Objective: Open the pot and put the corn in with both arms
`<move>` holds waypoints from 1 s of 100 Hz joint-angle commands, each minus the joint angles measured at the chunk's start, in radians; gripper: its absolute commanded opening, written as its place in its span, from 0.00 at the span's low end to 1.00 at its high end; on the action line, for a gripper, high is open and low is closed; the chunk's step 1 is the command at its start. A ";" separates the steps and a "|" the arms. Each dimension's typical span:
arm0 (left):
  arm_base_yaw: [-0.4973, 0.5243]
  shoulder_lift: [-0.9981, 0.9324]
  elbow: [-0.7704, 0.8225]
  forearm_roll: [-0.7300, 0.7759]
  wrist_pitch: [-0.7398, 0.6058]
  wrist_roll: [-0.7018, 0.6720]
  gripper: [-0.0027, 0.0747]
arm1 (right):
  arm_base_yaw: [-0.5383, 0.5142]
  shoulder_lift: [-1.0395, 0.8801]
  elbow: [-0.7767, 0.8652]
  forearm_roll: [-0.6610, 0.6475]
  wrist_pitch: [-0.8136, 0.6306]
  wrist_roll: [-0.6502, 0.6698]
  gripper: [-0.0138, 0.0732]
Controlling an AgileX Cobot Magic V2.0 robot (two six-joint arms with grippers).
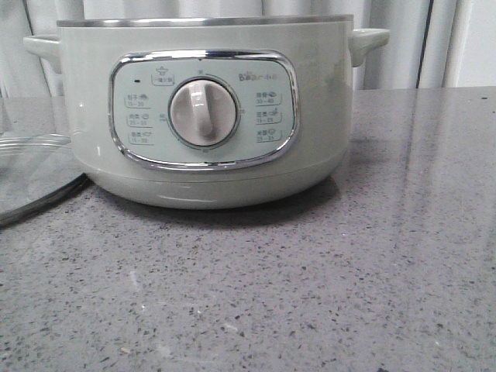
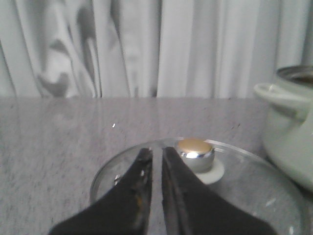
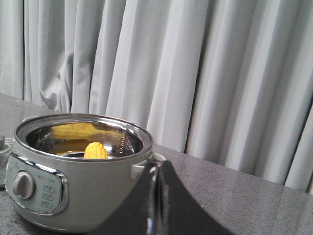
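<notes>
The pot (image 3: pixel 73 171) stands open at centre on the bench (image 1: pixel 310 294), the corn (image 3: pixel 96 151) inside. The glass lid (image 2: pixel 234 196) lies at lower left under the left tool (image 2: pixel 155 159), nearly together; the right tool (image 3: pixel 157 171) is together.

Pot (image 1: pixel 325 116) glossy enamel-like, steel rim; glass lid (image 2: pixel 244 196); speckled stone-look table (image 1: pixel 349 294).

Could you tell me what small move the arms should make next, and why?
Probably just draw both arms back. The corn already stands inside the pot, the glass lid lies on the table beside it, and both the left gripper and right gripper look shut and empty.
</notes>
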 commanded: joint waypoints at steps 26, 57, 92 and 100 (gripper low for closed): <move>0.023 -0.029 0.099 -0.059 0.133 -0.010 0.01 | -0.004 -0.015 -0.022 -0.021 -0.067 -0.007 0.09; 0.023 -0.029 0.099 -0.059 0.133 -0.010 0.01 | -0.004 -0.015 -0.022 -0.021 -0.067 -0.007 0.09; 0.023 -0.029 0.099 -0.059 0.133 -0.010 0.01 | -0.014 -0.015 -0.013 -0.024 -0.082 -0.007 0.09; 0.023 -0.029 0.099 -0.059 0.133 -0.010 0.01 | -0.076 -0.015 0.018 -0.066 -0.097 -0.007 0.09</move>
